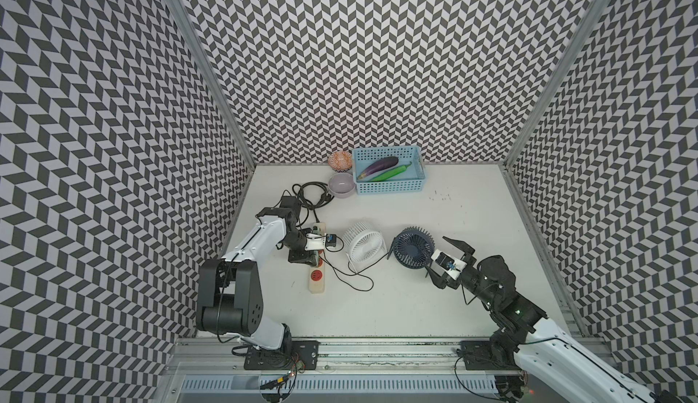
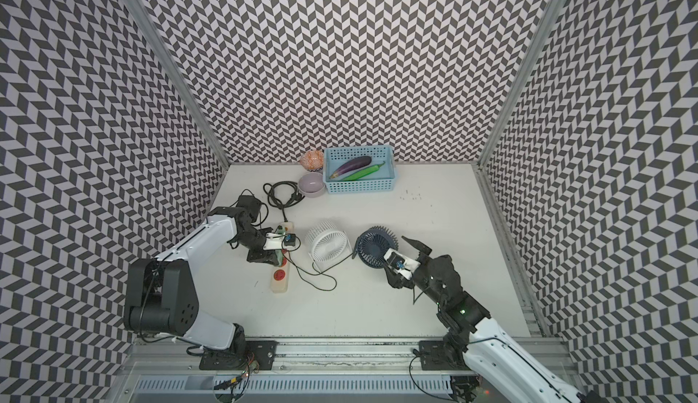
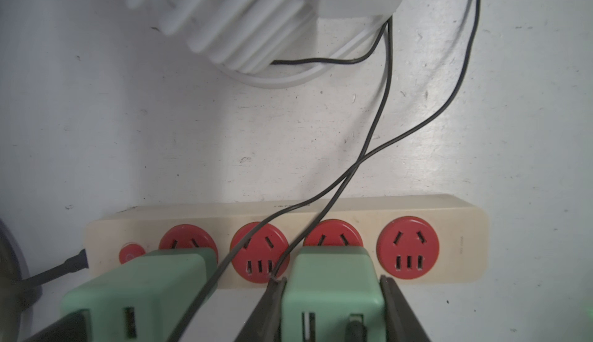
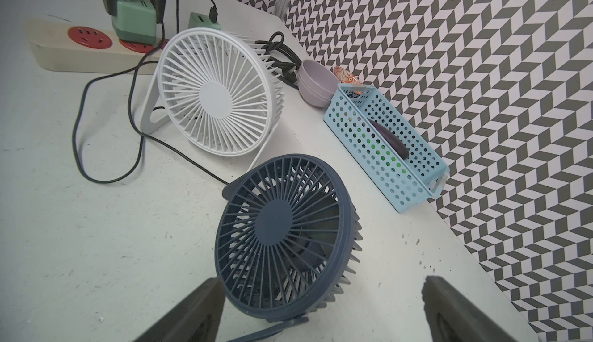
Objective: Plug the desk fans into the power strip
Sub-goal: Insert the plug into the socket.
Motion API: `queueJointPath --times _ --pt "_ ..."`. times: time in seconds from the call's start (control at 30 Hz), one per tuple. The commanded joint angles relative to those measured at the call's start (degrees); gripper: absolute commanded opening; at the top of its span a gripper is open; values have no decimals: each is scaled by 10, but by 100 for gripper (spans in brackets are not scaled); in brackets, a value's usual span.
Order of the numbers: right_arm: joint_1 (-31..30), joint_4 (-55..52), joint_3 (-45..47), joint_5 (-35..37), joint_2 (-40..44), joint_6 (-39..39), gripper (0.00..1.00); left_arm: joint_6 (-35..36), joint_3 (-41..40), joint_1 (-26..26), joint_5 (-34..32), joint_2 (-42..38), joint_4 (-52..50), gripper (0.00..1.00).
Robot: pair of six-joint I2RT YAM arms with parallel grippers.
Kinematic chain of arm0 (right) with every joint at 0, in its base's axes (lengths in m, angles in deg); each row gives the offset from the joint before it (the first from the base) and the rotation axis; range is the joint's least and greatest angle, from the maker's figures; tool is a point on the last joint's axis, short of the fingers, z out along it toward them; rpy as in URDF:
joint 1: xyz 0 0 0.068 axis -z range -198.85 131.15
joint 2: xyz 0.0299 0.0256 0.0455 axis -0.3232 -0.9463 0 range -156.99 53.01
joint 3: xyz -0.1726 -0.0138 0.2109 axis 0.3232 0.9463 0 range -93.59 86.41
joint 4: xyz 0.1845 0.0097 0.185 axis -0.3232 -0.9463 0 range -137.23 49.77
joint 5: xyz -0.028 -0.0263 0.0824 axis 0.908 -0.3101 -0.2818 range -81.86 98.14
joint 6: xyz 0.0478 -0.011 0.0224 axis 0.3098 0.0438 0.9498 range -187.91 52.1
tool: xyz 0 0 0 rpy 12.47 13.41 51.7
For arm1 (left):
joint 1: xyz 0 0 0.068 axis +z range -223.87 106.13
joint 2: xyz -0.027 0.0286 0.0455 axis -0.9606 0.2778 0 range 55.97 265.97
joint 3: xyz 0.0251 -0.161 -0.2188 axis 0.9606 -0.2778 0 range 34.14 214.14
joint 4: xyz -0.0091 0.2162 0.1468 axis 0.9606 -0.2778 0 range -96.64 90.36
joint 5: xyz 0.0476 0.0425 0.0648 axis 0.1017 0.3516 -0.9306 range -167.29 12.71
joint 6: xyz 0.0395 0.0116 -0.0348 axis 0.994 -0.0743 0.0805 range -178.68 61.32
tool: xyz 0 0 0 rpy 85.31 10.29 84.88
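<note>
1. The power strip [image 3: 462,237] lies flat on the white table [image 1: 415,306], on the robot's left side, just beside the white fan [image 1: 364,244]. Its black cord [image 3: 51,273] leaves the end that carries the red button [image 3: 130,253].
2. The left gripper [image 3: 332,281] is clamped on a green adapter [image 3: 330,260], with one finger on each side of it.
3. This adapter stands upright on the third red socket counted from the button. I cannot tell whether its pins are fully inside.
4. A second green adapter [image 3: 154,279] stands on the first socket, next to the button. The second and fourth sockets are uncovered.
5. Two thin black cables [image 3: 388,100] cross over the strip and run toward the fans.
6. The right gripper [image 4: 322,278] has its fingers wide apart and holds nothing. It hovers near the dark blue fan [image 4: 276,218], which stands upright beside the white fan.
7. At the far wall, a light blue basket [image 1: 389,187] holds an eggplant [image 1: 379,166] and a long green vegetable [image 1: 391,172]. A lilac bowl [image 1: 342,185] stands just beside it.
</note>
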Motion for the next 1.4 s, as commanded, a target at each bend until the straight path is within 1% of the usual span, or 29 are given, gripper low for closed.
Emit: queueJointPath --times 0.0,0.1,0.37,0.47,0.53,0.73,0.83,0.9,1.07,1.13,1.2,1.37 --pt "3 27 2 -4 7 -3 100 -2 -9 8 -36 77 12 0" --pt "4 26 2 -4 10 -2 100 -1 -17 15 -41 77 21 0" --pt "5 33 8 -9 13 -2 100 5 -122 27 -38 2 49 0" --pt "5 33 7 -8 12 -2 100 9 -145 27 -38 -9 67 0" --pt "5 33 6 -8 12 -2 100 9 -141 27 -42 5 77 0" --pt "6 30 4 -5 10 -2 100 -3 -77 24 -47 80 82 0" --pt "7 29 4 -4 9 -2 100 -6 -72 23 -55 94 86 0" --pt "7 29 3 -4 9 -2 100 -7 -85 23 -56 85 92 0" --pt "7 31 5 -8 9 -1 100 0 -151 22 -49 26 114 0" --pt "8 32 5 -9 8 -1 100 5 -162 22 -52 13 118 0" --pt "7 32 4 -10 7 -1 100 4 -156 22 -54 13 115 0" --pt "7 24 -3 -8 6 -2 99 -1 -94 21 -41 19 88 1"
